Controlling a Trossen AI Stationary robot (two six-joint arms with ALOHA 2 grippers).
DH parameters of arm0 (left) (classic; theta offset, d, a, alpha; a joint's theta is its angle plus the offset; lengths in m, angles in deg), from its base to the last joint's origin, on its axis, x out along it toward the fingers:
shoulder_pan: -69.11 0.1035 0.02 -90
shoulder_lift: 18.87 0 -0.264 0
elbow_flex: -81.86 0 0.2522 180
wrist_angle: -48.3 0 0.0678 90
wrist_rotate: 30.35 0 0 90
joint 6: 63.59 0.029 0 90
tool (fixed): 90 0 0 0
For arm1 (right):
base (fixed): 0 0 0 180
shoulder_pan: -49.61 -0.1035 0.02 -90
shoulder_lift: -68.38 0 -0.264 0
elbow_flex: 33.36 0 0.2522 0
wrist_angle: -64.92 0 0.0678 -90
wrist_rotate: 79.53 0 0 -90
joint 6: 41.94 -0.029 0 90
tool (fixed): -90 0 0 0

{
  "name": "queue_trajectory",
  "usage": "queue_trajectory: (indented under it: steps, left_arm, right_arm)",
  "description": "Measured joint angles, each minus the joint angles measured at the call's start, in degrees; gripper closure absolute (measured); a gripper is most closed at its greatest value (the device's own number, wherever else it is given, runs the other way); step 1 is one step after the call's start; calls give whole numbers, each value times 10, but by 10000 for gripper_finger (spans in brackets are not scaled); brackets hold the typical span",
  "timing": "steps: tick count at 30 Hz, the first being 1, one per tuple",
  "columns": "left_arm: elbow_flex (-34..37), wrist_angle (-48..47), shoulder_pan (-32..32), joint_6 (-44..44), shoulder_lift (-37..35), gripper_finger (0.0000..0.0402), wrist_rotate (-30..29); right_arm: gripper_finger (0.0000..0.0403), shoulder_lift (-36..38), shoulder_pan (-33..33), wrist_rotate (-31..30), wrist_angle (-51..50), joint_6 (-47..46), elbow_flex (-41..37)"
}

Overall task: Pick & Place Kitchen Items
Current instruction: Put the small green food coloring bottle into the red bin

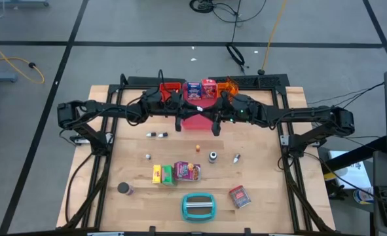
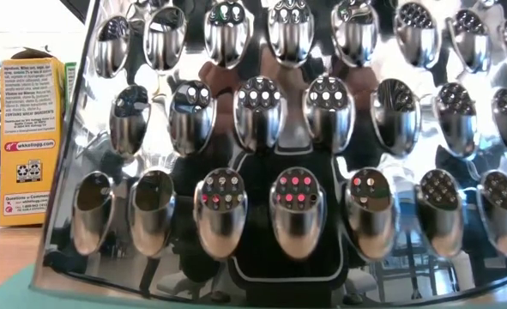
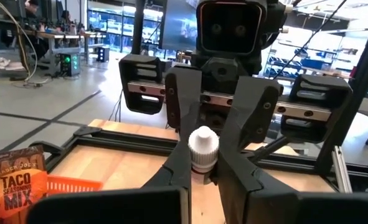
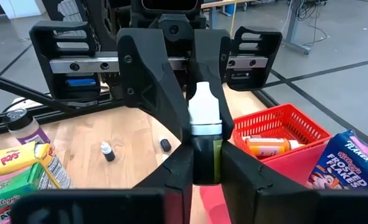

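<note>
Three trays (image 1: pixel 171 87), five cereal boxes (image 1: pixel 194 90), one can (image 1: pixel 124 189), one grater (image 1: pixel 198 206)

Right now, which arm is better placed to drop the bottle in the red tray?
Left, probably. Both jaws grip the bottle over the table's middle; the red tray sits on the left gripper's side.

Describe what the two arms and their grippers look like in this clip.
Both arms are dark, slim and jointed, with black cables trailing along them. The left gripper and right gripper each have two broad, angular matte-black fingers on a silver rail with screw heads. A black camera block sits above the rail.
</note>
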Motion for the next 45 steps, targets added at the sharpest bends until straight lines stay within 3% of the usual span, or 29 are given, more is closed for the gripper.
queue_trajectory:
  steps: [11, 19, 32, 39, 45]
  left_arm:
    - [-2, 12, 0, 6, -1, 369, 1]
    - [-1, -42, 32, 4, -1, 369, -30]
    - [-1, -256, 110, 29, -11, 369, -198]
    - [-1, -342, 140, 27, -13, 369, -294]
    - [-1, -404, 160, 19, -13, 369, -338]
  right_arm:
    - [258, -1, -16, -1, -45, 18, -1]
    - [239, -2, -18, -2, -101, 15, -1]
    - [239, -2, -24, -3, -95, -2, -53]
    - [239, -2, -26, -2, -34, -7, -84]
    - [238, -2, -26, -2, -15, -11, -93]
